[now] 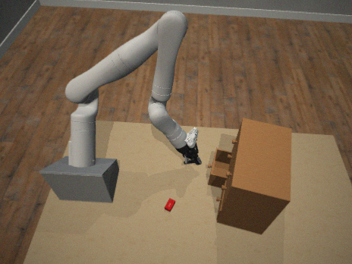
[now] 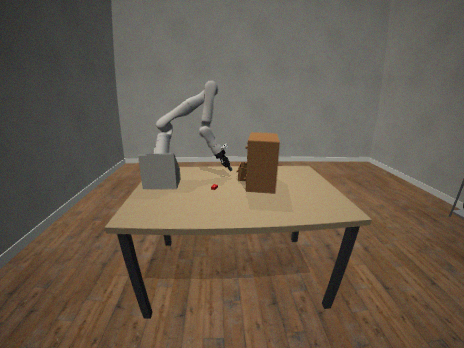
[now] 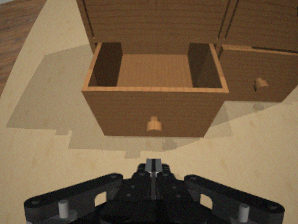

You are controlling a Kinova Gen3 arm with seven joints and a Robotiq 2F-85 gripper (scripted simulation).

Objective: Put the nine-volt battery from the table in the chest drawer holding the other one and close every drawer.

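Ahead of the shut jaws, the chest (image 3: 160,3) is cropped by the wrist view's top edge, and the pulled-out drawer's (image 3: 156,106) rear floor lies in view.

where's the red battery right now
In the top view the red battery lies on the table, between the arm's grey base and the chest.
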